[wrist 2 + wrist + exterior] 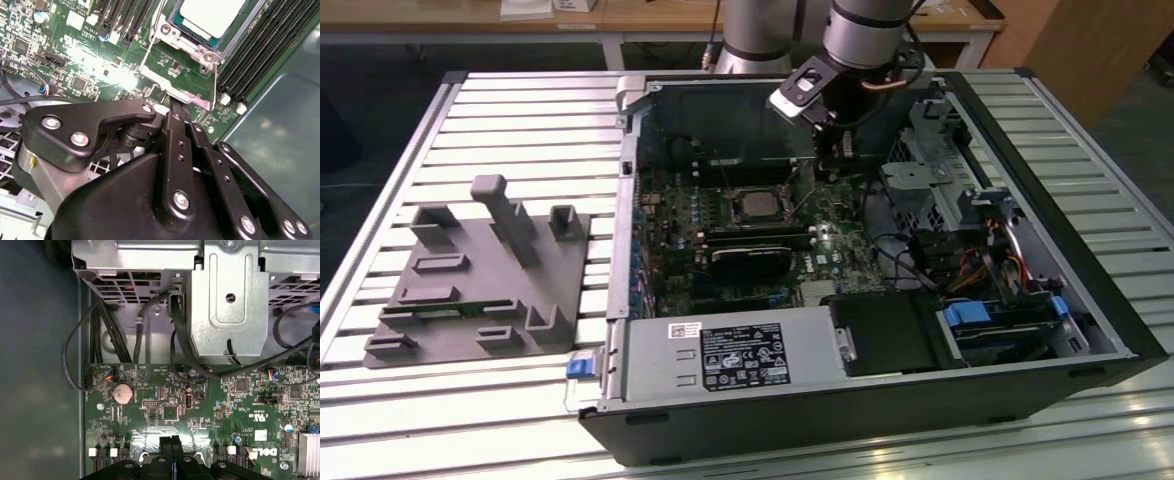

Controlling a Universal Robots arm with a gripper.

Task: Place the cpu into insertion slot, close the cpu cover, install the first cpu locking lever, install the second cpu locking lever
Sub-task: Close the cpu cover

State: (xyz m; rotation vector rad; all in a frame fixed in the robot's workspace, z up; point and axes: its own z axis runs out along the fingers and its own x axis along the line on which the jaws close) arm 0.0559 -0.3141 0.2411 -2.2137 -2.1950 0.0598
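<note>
- Black metal pincer (174,106): its fingers are drawn narrow, the tips pressed side by side in both wrist views (171,441), with nothing visible between them.
- The tips sit right at a shiny silvery metal strip (192,97) above the board; whether they touch it I cannot tell.
- The two thin silvery sides of the raised cpu cover run from that strip toward the socket's corners.
- Just beyond them is the cpu (210,15), a flat square chip with a pale silvery face, seated in the insertion slot (731,196), a square dark socket with a metal rim.
- The cpu cover (197,47), a thin silvery frame with a cut-out middle, stands open, swung up off the chip's face.
- Around the socket spreads the green circuit board (100,60), with long black memory slots (260,55) beside it.
- In the exterior view the pincer (833,165) reaches into the open black computer case (881,420), near the socket on the exterior view's right.
- The case rests on a grey ribbed metal surface (520,110), with a grey moulded fixture block (487,270) at the exterior view's left.
</note>
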